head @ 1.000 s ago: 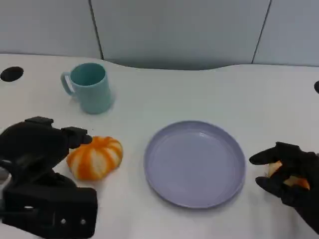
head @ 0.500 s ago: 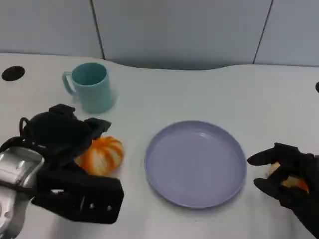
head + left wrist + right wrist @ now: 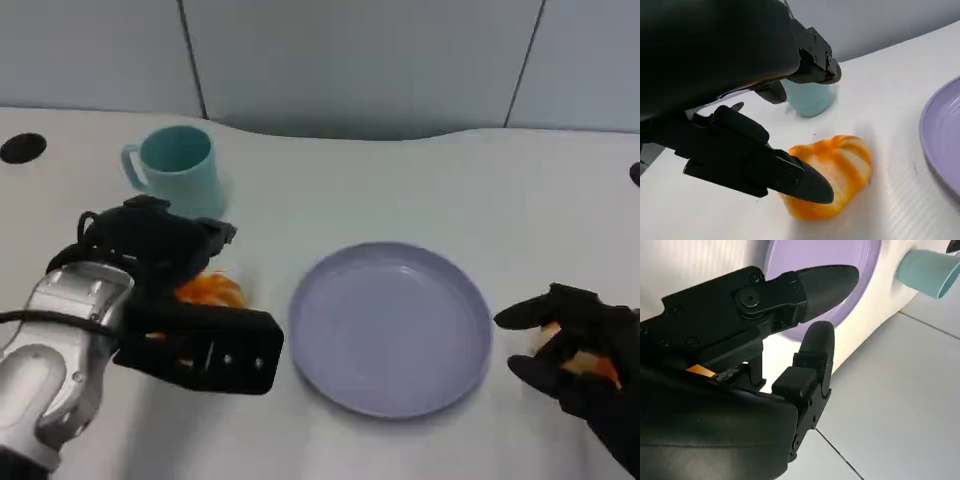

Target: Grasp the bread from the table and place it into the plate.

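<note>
the left hand (image 3: pixel 165 250) hangs over the bread (image 3: pixel 208 290) with its fingers spread apart, holding nothing. in the left wrist view one finger (image 3: pixel 790 175) reaches across the near side of the bread (image 3: pixel 832 172), and whether its tip touches the crust i cannot tell; the other fingers (image 3: pixel 812 60) stand above, well clear of it. the silver left forearm (image 3: pixel 60 350) comes in from the lower left corner of the head view, with a black block (image 3: pixel 205 345) at the wrist covering most of the loaf.

the bread is an orange bun with pale stripes, lying on the white table (image 3: pixel 400 190), not in the plate. it sits just beside the plate's left rim, with a bare strip of table between them. behind it, further from the robot, stands a teal mug (image 3: pixel 180 172), upright, its handle turned to the left; in the left wrist view the mug (image 3: pixel 810 97) shows just beyond the fingers.

the round lilac plate (image 3: pixel 392 325) lies in the middle of the table, between the two hands, with nothing in it.

the right hand (image 3: pixel 580 350) rests at the table's right edge, just beside the plate's right rim and not touching it. its fingers hang open over a small orange and pale thing (image 3: pixel 575 355), mostly hidden, so what it is i cannot tell. in the right wrist view the fingers (image 3: pixel 805 290) point out over the plate (image 3: pixel 855 255), and a sliver of orange (image 3: pixel 702 370) shows under them.

a dark round hole (image 3: pixel 22 148) marks the table's far left.
</note>
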Available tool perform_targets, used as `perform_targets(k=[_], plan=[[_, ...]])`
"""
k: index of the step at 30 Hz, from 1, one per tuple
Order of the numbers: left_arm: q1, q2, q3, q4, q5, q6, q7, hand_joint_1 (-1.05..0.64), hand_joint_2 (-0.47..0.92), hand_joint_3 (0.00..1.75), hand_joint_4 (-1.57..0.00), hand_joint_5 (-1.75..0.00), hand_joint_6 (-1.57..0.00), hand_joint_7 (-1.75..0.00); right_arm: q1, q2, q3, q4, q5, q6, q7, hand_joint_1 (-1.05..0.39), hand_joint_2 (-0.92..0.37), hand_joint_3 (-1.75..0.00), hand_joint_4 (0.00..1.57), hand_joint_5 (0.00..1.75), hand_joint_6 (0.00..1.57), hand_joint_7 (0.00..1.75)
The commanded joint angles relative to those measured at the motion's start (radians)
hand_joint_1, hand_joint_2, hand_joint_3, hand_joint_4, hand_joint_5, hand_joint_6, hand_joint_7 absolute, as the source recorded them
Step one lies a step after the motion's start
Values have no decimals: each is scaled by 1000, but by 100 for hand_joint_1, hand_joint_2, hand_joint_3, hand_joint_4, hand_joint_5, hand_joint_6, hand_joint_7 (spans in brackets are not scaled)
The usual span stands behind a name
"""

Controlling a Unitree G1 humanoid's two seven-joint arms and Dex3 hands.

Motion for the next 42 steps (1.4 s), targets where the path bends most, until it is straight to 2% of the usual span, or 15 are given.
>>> perform_targets(k=[1, 4, 9, 12, 18, 21, 27, 33, 37, 42], plan=[[-61, 7, -29, 90, -5, 12, -18, -75, 81, 0, 0, -70, -25, -3, 11, -6, -8, -7, 7, -2, -6, -26, -92, -19, 70, 124, 71, 80], [-100, 5, -59, 152, -2, 21, -35, -77, 82, 0, 0, -68, -26, -3, 18, -1, -9, -22, 13, 17, -3, -27, -92, -20, 71, 126, 70, 81], [-156, -11, -97, 254, -22, 30, -52, -76, 82, 0, 0, -64, -26, -2, 26, 0, -9, -32, 6, 7, -9, -25, -92, -20, 70, 127, 69, 82], [-188, -21, -112, 323, -44, 23, -57, -74, 82, 0, 0, -55, -25, -2, 28, 0, -10, -31, 10, -4, -9, -25, -92, -20, 72, 129, 69, 83], [-200, -17, -126, 339, -59, 24, -49, -74, 82, 0, 0, -53, -25, -1, 28, 1, -11, -31, 9, -5, -9, -25, -92, -21, 72, 130, 68, 84], [-210, -17, -136, 423, -89, -15, -36, -74, 82, 0, 0, -58, -26, -1, 39, 0, -16, -61, 12, 28, -2, -25, -92, -22, 70, 130, 67, 84], [-227, -32, -146, 517, -122, -51, 5, -70, 82, 0, 0, -49, -25, 0, 49, -4, -17, -83, 12, 43, 1, -25, -92, -24, 68, 129, 65, 85], [-222, -23, -141, 535, -163, -85, 26, -66, 80, 0, 0, -43, -24, 0, 53, -4, -21, -82, 5, 22, -12, -24, -92, -24, 67, 130, 64, 85], [-206, -3, -149, 519, -161, -95, 30, -64, 81, 1, 0, -31, -20, 0, 53, -1, -26, -78, 14, 16, -14, -26, -92, -25, 66, 130, 63, 86], [-187, 5, -168, 552, -151, -125, 96, -68, 91, 3, 0, -27, -20, -1, 58, 0, -26, -101, 2, 45, -16, -26, -92, -26, 64, 129, 62, 85]])
